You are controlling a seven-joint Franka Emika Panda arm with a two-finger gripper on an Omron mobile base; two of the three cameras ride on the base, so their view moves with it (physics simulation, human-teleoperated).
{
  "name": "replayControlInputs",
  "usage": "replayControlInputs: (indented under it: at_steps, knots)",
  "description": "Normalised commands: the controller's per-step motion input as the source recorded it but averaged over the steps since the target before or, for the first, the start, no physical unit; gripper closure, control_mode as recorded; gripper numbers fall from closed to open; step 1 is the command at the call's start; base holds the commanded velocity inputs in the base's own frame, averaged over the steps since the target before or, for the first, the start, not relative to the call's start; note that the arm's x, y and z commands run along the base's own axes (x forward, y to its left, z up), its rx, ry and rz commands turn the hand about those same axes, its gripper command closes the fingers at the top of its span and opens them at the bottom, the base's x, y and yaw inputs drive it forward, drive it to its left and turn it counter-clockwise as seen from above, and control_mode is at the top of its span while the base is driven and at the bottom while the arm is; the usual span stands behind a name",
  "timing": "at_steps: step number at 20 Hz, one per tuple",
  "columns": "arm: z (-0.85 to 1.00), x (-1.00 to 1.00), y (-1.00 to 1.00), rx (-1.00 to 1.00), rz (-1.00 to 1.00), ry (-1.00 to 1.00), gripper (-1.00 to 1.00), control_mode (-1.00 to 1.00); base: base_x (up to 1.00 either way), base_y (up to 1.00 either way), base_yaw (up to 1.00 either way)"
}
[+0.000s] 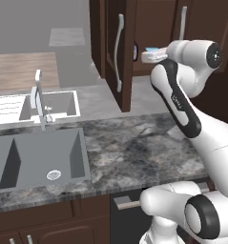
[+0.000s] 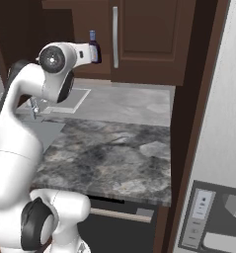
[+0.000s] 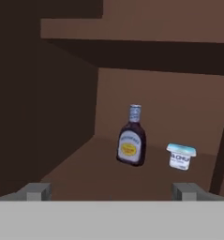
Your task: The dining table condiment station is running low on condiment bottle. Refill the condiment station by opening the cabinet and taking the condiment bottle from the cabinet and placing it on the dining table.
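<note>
— Dark wood and grey stone all round, is it? Start from the left base view.

— Yes. Marbled grey bench [image 1: 134, 152] runs in front of me, with a sink [image 1: 39, 159] set in its left part and a tap [image 1: 39, 97] behind it. Above stands the cabinet [image 1: 156, 33], one door [image 1: 118, 52] swung out toward me with its long silver handle [image 1: 118, 52] showing. My arm reaches up into the opening, and a small pale tub [image 1: 151, 49] peeks out beside my wrist.

— And from the right base view?

— Same bench [image 2: 114, 153], with the cabinet's shut door [image 2: 144, 39] and its handle [image 2: 115, 37] above it. The condiment bottle [image 2: 94, 48] stands upright inside the cabinet, just beyond my hand. A pale appliance front [image 2: 220, 123] fills the right side.

— Hand view?

— I look onto the cabinet shelf [image 3: 99, 173]. The condiment bottle [image 3: 131, 138] stands upright near the middle, the little white tub [image 3: 180, 156] just beside it on the right, apart from it. My gripper [image 3: 111, 192] is spread wide, its fingertips [image 3: 36, 191] low at either side, holding nothing and short of the bottle.
</note>
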Motion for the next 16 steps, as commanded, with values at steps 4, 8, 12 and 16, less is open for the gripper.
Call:
replayControlInputs:
  at_steps: [4, 8, 12, 16]
  knots:
    - [0.04, 0.34, -0.01, 0.00, -0.03, -0.06, -1.00, -1.00, 0.00, 0.00, 0.00]
    - [0.00, 0.49, 0.00, 0.00, -0.14, 0.00, -1.00, -1.00, 0.00, 0.00, 0.00]
    - [0.00, 0.46, 0.00, 0.00, -0.18, 0.00, -1.00, -1.00, 0.00, 0.00, 0.00]
    - [0.01, 0.22, 0.00, 0.00, -0.17, 0.00, -1.00, -1.00, 0.00, 0.00, 0.00]
